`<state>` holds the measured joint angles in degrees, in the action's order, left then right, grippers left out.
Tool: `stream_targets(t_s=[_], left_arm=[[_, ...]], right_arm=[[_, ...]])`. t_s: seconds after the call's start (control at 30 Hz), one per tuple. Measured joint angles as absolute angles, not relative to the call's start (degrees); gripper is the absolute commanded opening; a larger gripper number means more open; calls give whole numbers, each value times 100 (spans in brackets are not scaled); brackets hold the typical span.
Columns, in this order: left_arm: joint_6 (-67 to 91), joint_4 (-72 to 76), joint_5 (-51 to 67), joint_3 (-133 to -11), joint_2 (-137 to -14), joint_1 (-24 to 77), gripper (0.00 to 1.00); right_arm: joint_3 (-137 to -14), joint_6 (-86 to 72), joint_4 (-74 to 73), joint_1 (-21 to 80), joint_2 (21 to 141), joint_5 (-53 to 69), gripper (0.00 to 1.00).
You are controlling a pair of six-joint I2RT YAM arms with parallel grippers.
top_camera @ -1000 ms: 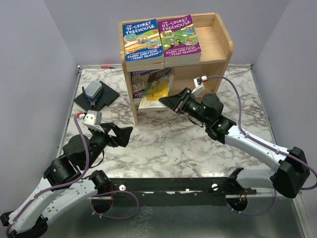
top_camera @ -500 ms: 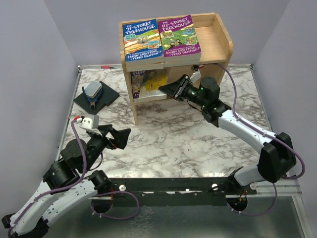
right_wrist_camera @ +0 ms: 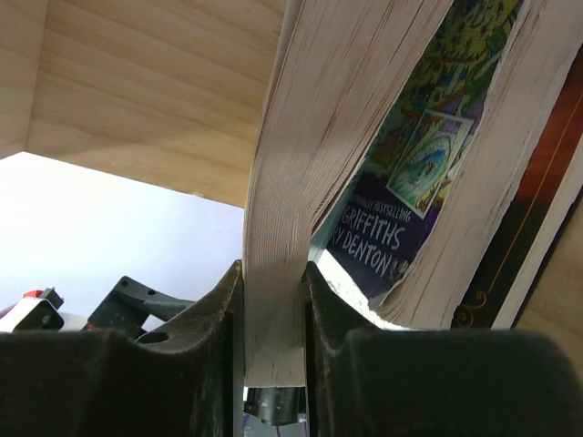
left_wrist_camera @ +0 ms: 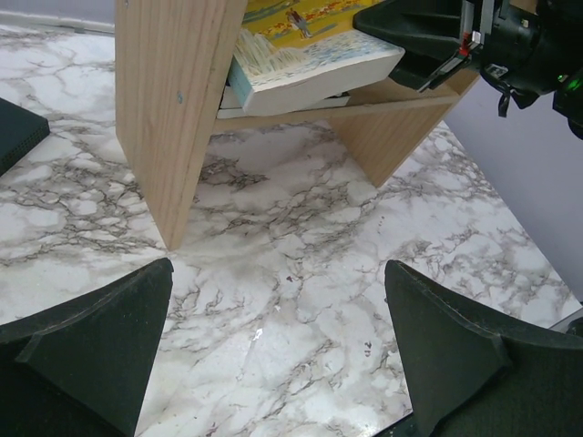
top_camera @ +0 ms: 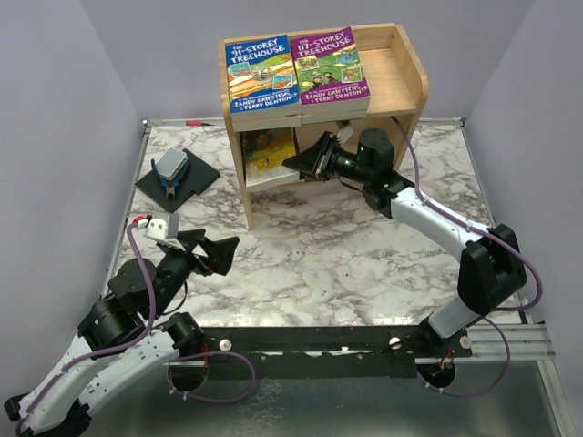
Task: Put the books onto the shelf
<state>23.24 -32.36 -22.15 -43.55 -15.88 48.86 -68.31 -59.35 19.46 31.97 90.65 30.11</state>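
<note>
Marble desk [top_camera: 319, 264] is stretching out under both my arms, w/ plain lilac walls round it and the wooden shelf [top_camera: 405, 86] standing at the far side. Blue book [top_camera: 261, 73] & purple book [top_camera: 332, 66] are lying flat side by side on the shelf top, so those two are looking done. Yellow book [top_camera: 269, 155] is going into the lower tier, tilted, w/ one corner poking out past the front edge.

What I'm worrying about: I'm only pinching the page block near its edge, and in the wrist view it's splaying wider away from my grip. If I'm pushing on at this angle, pages could be buckling or catching on the lower purple book [right_wrist_camera: 392, 237] and the dark-covered book [right_wrist_camera: 521, 223] sitting right under it. Letting go too early is the other risk: tilted & overhanging, the book could be sliding back out onto the desk. Tier ceiling is sitting close above too, so lifting much could be jamming the top edge.

My right pincer [top_camera: 303, 166] is reaching into the tier mouth, narrowed to a slim gap & clamping the yellow book's pages between both fingers [right_wrist_camera: 182, 355]. My left pincer [top_camera: 228, 251] is hanging over the near-left desk, spread fully wide, holding nothing & touching nothing, well apart from the shelf.
</note>
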Motion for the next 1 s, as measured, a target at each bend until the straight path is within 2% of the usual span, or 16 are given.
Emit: stream_targets(t_s=[0.17, 0.37, 0.47, 0.87, 1.0], left_arm=[[2316, -3221, -2213, -4342, -1511, 4886, 99], [2294, -3214, -2213, -4327, -1505, 4886, 99], [2287, -3203, -2213, -4324, -1505, 4886, 99], [2285, -3183, -2213, -4324, -1507, 4886, 99], [2285, -3183, -2213, -4324, -1507, 4886, 99]], right_arm=[[-7168, -5907, 1892, 3063, 9404, 3312, 6], [-7496, -5815, 1638, 2987, 9701, 3463, 22], [-7507, -5756, 1608, 2980, 9712, 3463, 26], [-7889, -5666, 1278, 2926, 10031, 3463, 27], [-7937, -5621, 1214, 2917, 10064, 3459, 31]])
